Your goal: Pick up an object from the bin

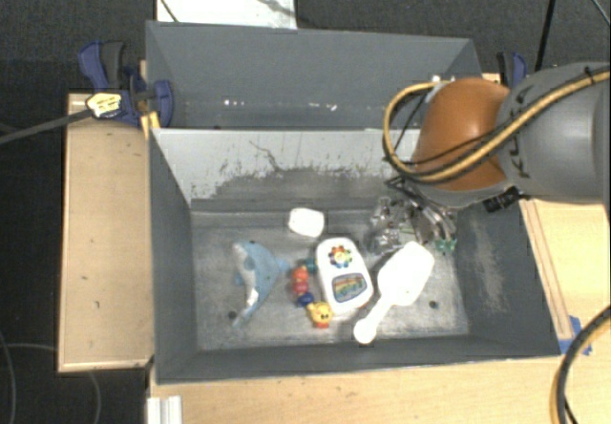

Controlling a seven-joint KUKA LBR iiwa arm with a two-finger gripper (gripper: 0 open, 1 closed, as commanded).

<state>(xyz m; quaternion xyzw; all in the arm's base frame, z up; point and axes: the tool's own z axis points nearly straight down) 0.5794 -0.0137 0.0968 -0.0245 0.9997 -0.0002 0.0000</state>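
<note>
My gripper [393,224] hangs low over the right middle of the bin, under the orange cover. Just below it lies a white plastic scoop [395,286], its bowl near the fingers and its handle pointing toward the bin's front. To the left of the scoop sits a white toy phone with coloured buttons [342,277]. Nothing shows between the fingers.
A small white block [305,221] lies toward the back middle. A string of small coloured beads with a yellow figure [308,296] rests left of the toy phone. A blue shark-like toy [256,277] lies at the left. The arm comes in from the right.
</note>
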